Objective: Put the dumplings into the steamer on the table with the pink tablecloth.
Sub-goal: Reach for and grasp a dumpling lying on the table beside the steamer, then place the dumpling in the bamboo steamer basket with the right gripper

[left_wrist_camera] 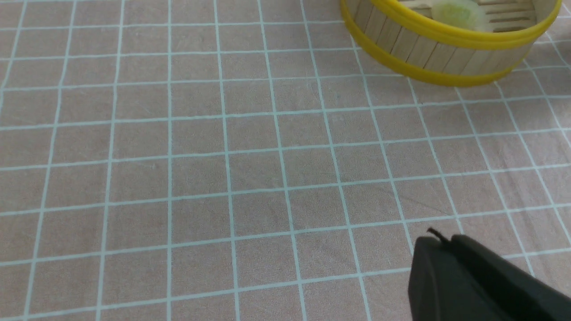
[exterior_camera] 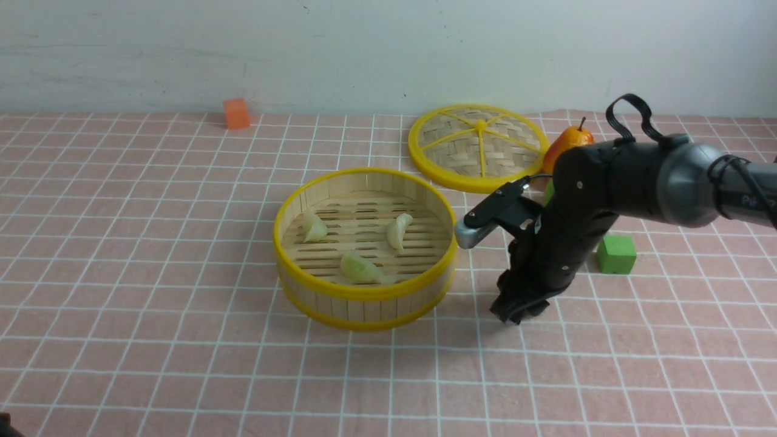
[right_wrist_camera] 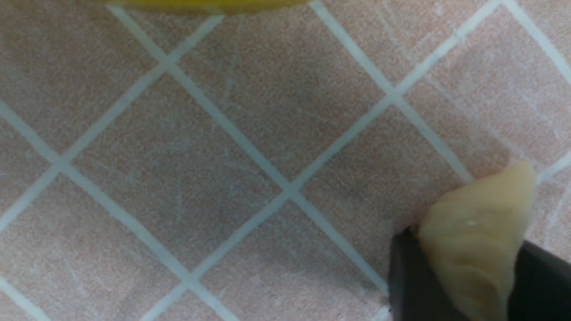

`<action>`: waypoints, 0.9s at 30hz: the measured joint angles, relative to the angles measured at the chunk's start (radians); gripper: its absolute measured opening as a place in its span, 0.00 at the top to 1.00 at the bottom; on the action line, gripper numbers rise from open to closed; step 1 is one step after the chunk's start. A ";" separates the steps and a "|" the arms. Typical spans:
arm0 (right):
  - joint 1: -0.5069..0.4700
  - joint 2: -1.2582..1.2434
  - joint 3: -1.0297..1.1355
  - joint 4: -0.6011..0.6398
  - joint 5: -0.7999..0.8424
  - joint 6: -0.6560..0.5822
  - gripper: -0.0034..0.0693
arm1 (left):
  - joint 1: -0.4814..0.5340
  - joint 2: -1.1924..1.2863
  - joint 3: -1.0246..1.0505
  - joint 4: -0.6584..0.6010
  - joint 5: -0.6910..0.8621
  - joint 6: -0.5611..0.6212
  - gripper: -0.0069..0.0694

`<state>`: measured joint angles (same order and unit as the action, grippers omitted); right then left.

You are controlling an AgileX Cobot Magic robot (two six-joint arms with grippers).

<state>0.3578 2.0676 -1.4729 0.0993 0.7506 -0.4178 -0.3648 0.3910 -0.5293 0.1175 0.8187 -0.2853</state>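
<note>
We see a table (exterior_camera: pixel 152 243) under a pink tablecloth (exterior_camera: pixel 121 364) gridded in white, slightly wrinkled, backed by a plain white wall (exterior_camera: pixel 364 48). The lettering on the right arm (exterior_camera: pixel 607 182) is cut off at the edge and unreadable. Three dumplings (exterior_camera: pixel 358 267) lie in the steamer (exterior_camera: pixel 364 294). A fourth dumpling (right_wrist_camera: pixel 477 232) is pinched in the right jaws, low over the cloth just beside the steamer, hidden from the front view. The left jaws, mostly cut off, are pressed together.
</note>
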 joint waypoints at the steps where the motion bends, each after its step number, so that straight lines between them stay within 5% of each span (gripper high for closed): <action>1: 0.001 0.000 -0.006 -0.004 0.012 0.000 0.70 | 0.000 0.000 0.000 0.000 -0.001 0.000 0.89; 8: 0.058 -0.034 -0.220 -0.019 0.221 0.000 0.68 | 0.000 0.000 0.000 0.002 -0.006 0.000 0.88; 14: 0.165 -0.019 -0.446 0.010 0.229 0.059 0.68 | 0.000 0.000 0.000 0.003 -0.017 0.000 0.88; 27: 0.231 0.276 -0.609 0.018 -0.089 0.175 0.68 | 0.000 0.000 0.001 -0.065 -0.020 -0.001 0.87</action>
<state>0.5886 2.3439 -2.0819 0.1173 0.6615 -0.2426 -0.3648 0.3910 -0.5283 0.0528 0.7982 -0.2863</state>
